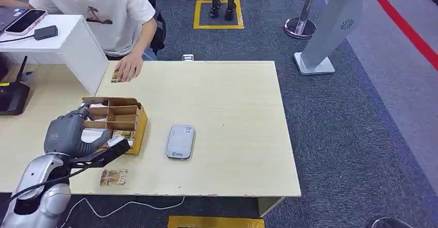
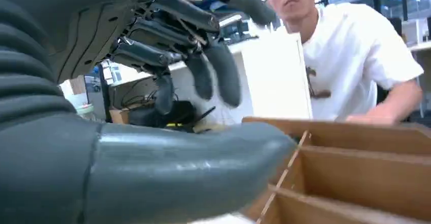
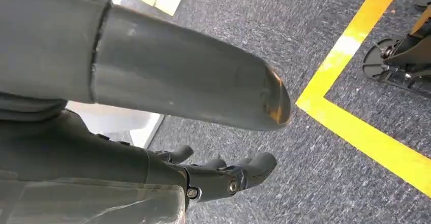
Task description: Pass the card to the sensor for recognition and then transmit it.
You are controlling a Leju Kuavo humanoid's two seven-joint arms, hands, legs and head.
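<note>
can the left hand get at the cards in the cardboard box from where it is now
Probably yes. The left hand hangs open right over the near end of the cardboard box, whose top is open, and nothing lies between its fingers and the compartments below.

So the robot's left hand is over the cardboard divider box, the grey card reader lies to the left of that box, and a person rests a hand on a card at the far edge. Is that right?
One detail is wrong. In the head view the grey card reader lies to the right of the cardboard divider box, not the left. The left hand is over the box, and the person's hand does rest on a card at the table's far edge.
</note>
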